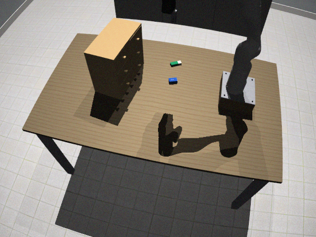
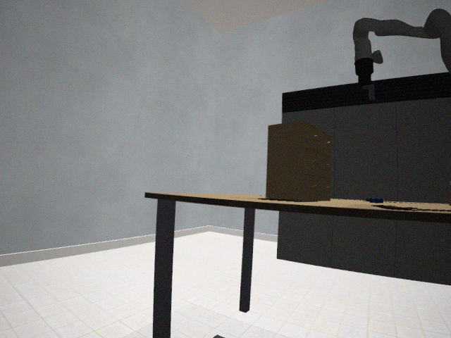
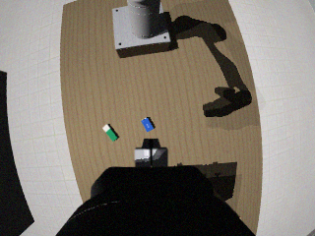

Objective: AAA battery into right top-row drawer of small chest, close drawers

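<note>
The small wooden chest (image 1: 114,58) stands on the left part of the table, its knobbed drawer fronts facing the arm's base; all drawers look pushed in. It also shows in the exterior view (image 2: 298,161). A small green and white stick, seemingly the AAA battery (image 1: 176,63), lies on the table between chest and base; it also shows in the wrist view (image 3: 110,133). My gripper (image 2: 371,95) hangs high above the table, pointing down, shut and empty. It shows at the top edge of the top view (image 1: 174,10) and in the wrist view (image 3: 152,152).
A small blue block (image 1: 173,80) lies on the table just nearer than the battery; it also shows in the wrist view (image 3: 148,124). The arm's grey base plate (image 1: 238,92) sits on the table's right side. A dark cabinet (image 2: 363,174) stands behind the table.
</note>
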Controlling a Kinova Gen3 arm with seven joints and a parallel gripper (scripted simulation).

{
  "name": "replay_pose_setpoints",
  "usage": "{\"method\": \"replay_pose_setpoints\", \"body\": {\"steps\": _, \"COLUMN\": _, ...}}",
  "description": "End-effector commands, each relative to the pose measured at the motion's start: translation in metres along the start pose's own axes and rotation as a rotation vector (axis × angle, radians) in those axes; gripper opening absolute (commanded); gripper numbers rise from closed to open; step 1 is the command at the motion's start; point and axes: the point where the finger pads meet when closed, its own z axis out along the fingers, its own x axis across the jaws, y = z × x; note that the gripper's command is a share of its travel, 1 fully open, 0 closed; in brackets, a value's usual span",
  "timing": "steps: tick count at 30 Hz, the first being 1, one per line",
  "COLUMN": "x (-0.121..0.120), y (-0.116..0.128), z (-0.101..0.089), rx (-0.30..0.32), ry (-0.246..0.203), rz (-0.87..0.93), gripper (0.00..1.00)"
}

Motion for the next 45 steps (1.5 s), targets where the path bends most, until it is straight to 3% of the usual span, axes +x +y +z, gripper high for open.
{"method": "replay_pose_setpoints", "body": {"steps": 1, "x": -0.0026, "y": 0.0003, "z": -0.0007, "rx": 0.001, "ry": -0.007, "rz": 0.008, "gripper": 0.00}}
{"method": "replay_pose_setpoints", "body": {"steps": 41, "x": -0.0026, "y": 0.0003, "z": -0.0007, "rx": 0.001, "ry": -0.007, "rz": 0.008, "gripper": 0.00}}
{"method": "replay_pose_setpoints", "body": {"steps": 42, "x": -0.0026, "y": 0.0003, "z": -0.0007, "rx": 0.001, "ry": -0.007, "rz": 0.008, "gripper": 1.00}}
{"method": "replay_pose_setpoints", "body": {"steps": 45, "x": -0.0026, "y": 0.0003, "z": -0.0007, "rx": 0.001, "ry": -0.007, "rz": 0.008, "gripper": 1.00}}
